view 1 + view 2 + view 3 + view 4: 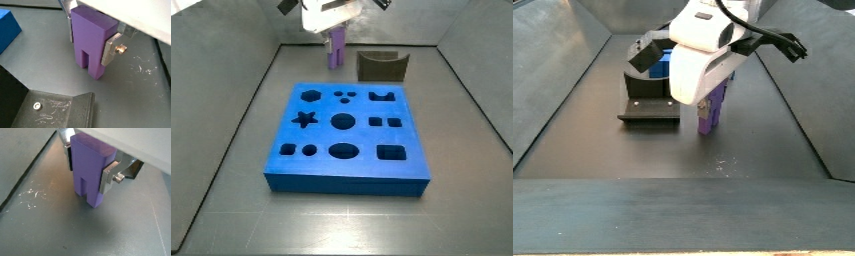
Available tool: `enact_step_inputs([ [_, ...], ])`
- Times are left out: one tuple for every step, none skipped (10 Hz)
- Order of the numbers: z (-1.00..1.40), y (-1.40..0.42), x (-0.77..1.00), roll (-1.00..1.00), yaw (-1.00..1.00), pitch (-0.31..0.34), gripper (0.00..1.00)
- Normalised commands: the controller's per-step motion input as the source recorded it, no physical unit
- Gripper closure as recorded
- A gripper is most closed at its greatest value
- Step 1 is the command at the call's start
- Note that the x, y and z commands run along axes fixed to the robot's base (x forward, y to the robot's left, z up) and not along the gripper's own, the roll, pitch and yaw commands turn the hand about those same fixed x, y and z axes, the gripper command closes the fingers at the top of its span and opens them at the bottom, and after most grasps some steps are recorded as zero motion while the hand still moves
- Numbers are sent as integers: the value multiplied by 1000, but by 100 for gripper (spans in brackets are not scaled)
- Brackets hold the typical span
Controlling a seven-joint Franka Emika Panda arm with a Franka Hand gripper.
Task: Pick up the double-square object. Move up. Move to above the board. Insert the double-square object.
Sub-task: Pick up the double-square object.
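The double-square object (90,30) is a tall light purple block with a slot cut in its lower end. It stands upright between the fingers of my gripper (91,41), which is shut on its sides. Both wrist views show this grip (89,168). A silver finger plate (111,48) presses one side. The block's lower end is at or just above the grey floor; I cannot tell which. In a side view the gripper (334,35) holds the block (337,48) beyond the far edge of the blue board (345,125), whose holes are empty. The block also shows in a side view (710,112).
The dark fixture (381,66) stands on the floor beside the block, near the board's far edge; it also shows in a wrist view (53,110) and a side view (647,100). Sloping grey walls (231,110) enclose the floor. A board corner (7,30) shows in a wrist view.
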Motion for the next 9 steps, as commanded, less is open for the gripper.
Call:
enact_step_inputs([
  [0, 0, 0, 0, 0, 0, 100],
  [0, 0, 0, 0, 0, 0, 100],
  [0, 0, 0, 0, 0, 0, 100],
  [0, 0, 0, 0, 0, 0, 100],
  [0, 0, 0, 0, 0, 0, 100],
  [0, 0, 0, 0, 0, 0, 100],
  [0, 0, 0, 0, 0, 0, 100],
  [0, 0, 0, 0, 0, 0, 100],
  [0, 0, 0, 0, 0, 0, 100],
])
